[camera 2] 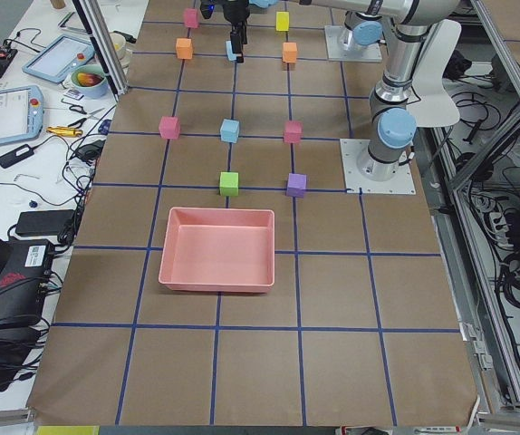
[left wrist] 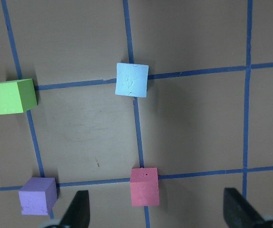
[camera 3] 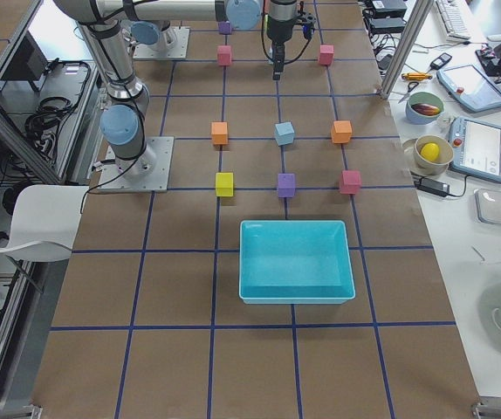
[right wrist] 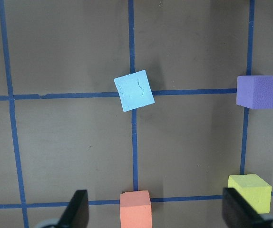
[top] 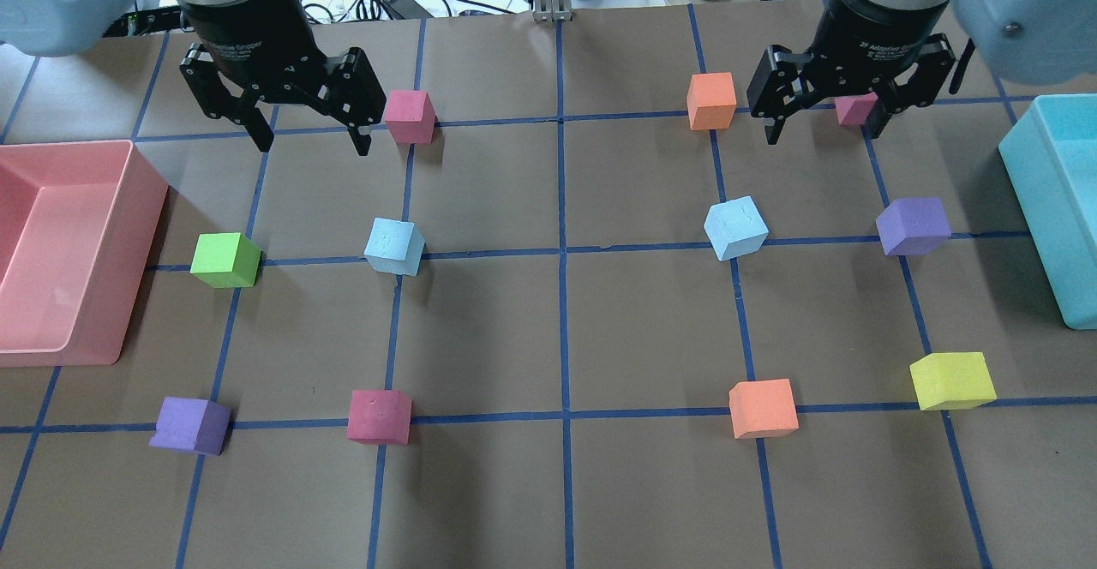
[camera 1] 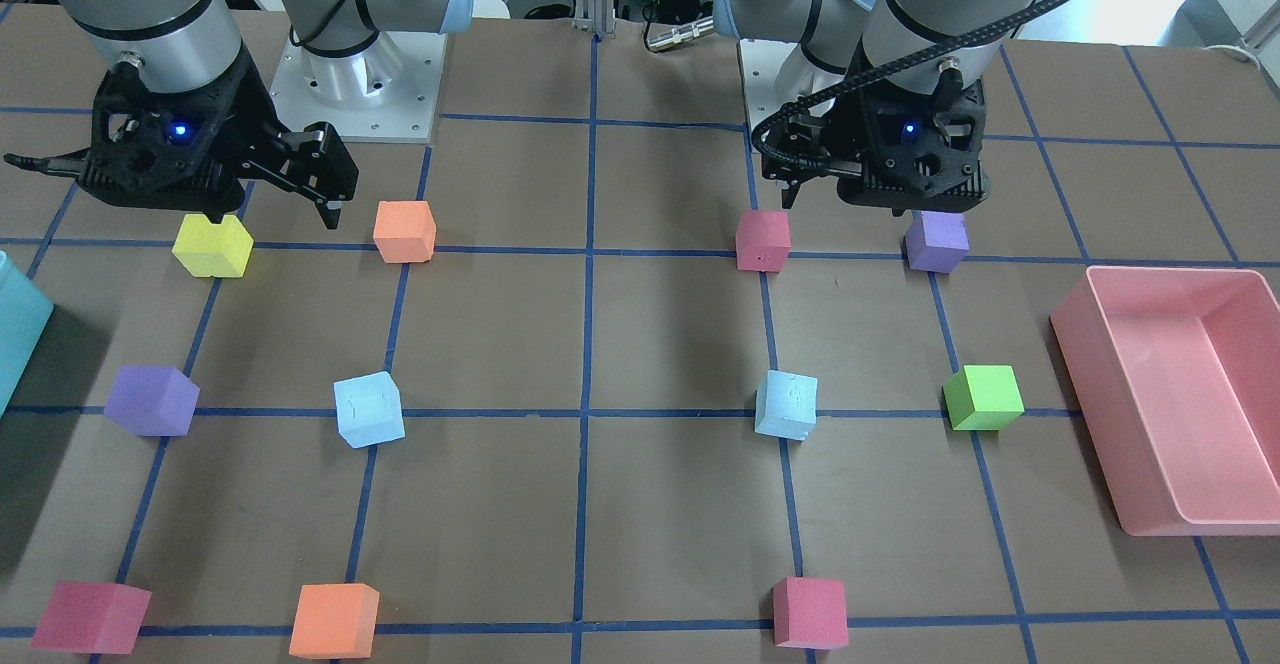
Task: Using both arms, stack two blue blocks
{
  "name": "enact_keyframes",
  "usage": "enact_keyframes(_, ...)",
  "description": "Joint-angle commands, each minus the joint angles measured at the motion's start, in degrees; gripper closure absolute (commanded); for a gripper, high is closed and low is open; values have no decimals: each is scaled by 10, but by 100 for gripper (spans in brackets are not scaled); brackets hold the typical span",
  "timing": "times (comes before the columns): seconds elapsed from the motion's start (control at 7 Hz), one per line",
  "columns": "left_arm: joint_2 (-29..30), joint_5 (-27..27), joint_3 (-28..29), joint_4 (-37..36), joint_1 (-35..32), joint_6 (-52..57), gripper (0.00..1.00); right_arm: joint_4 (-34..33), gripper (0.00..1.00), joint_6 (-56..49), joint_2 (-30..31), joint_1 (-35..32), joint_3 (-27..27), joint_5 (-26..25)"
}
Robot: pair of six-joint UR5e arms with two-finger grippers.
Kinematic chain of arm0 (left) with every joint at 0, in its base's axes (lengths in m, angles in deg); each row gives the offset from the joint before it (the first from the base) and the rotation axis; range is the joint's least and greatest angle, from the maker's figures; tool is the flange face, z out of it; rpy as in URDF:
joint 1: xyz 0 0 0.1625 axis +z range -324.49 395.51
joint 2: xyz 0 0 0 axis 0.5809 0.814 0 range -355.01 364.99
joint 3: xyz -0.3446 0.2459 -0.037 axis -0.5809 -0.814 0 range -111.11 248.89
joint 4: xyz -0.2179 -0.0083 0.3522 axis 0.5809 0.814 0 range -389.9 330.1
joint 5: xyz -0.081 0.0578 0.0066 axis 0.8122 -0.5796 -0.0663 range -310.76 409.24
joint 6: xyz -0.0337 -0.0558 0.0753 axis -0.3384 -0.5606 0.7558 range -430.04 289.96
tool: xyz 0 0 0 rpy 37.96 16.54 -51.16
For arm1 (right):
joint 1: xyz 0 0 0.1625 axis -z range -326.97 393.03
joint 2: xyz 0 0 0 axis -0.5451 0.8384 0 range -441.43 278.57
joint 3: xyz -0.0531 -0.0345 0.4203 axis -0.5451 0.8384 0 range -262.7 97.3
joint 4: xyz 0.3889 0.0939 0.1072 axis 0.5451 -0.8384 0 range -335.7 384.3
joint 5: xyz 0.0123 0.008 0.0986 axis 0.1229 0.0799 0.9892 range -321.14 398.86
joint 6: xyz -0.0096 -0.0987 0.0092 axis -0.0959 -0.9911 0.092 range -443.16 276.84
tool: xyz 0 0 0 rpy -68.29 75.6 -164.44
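Two pale sky-blue blocks sit apart on the brown table. The left blue block (top: 395, 246) (camera 1: 786, 404) lies in the left wrist view (left wrist: 132, 80). The right blue block (top: 736, 227) (camera 1: 369, 409) lies in the right wrist view (right wrist: 134, 90). My left gripper (top: 312, 142) (camera 1: 855, 206) (left wrist: 158, 213) is open and empty, raised above the table, apart from its block. My right gripper (top: 827, 132) (camera 1: 270, 214) (right wrist: 156, 213) is also open and empty, raised, apart from the right block.
A pink bin (top: 141, 209) stands at the left edge and a teal bin (top: 1028, 209) at the right. Scattered cubes: green (top: 225, 260), purple (top: 190, 425) (top: 914, 226), pink (top: 410, 116) (top: 379, 416), orange (top: 711, 101) (top: 763, 409), yellow (top: 952, 380).
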Motion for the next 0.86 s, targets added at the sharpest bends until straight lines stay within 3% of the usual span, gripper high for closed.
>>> enact_keyframes(0.0, 0, -2, 1, 0, 0, 1, 0, 0, 0, 2, 2, -4, -1, 2)
enact_keyframes(0.71, 0, 0, -5, -18, -1, 2, 0, 2, 0, 2, 3, -3, -3, 8)
